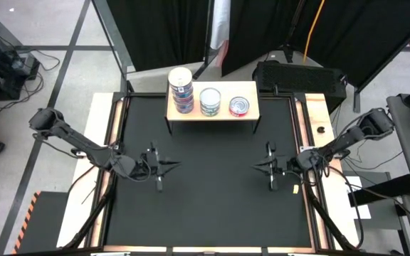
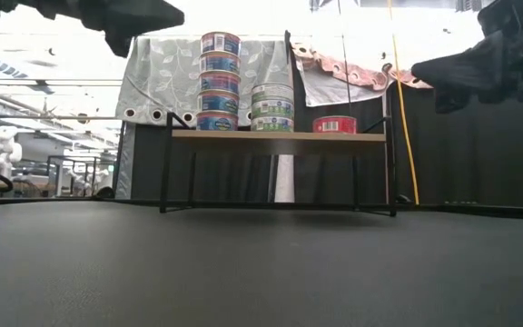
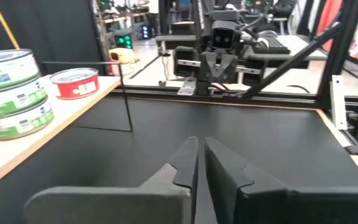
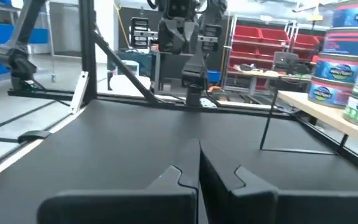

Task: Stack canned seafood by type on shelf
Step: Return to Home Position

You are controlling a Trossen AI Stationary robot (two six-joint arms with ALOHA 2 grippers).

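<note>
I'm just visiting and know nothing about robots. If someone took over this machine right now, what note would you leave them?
Left gripper: shut, empty, over the mat, left of centre.
Right gripper: shut, empty, mirrored on the right side.
On the shelf: blue stack of five, green stack of three, one red can beside them.
Done: every can in view is shelved, sorted by colour.
Left to do: probably just returning both to their rest pose.
</note>
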